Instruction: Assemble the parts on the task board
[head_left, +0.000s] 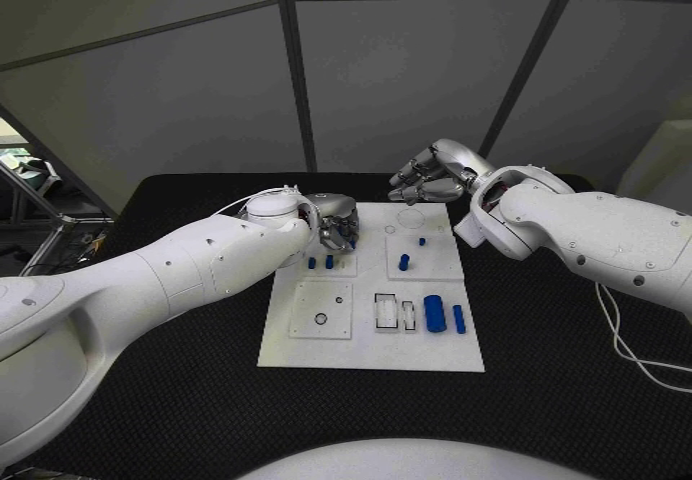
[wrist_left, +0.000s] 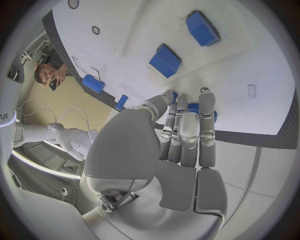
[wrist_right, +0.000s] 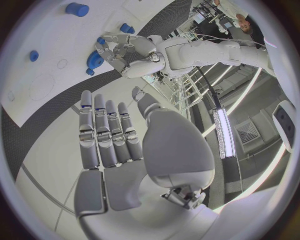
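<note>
White task board (head_left: 372, 345) lies mid-tabletop (head_left: 173, 400) with blue parts (head_left: 433, 318) on it (several upright). The left hand (head_left: 335, 220) reaches over its far left corner, fingers curled around a blue part (wrist_left: 193, 107). The right hand (head_left: 430, 180) hovers past the board's far edge, fingers apart, holding nothing.

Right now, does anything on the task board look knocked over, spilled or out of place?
Nothing stands out. The task board lies flat on the black table, and the blue parts lie or stand neatly on it. The left robot hand hovers over its far end.
</note>
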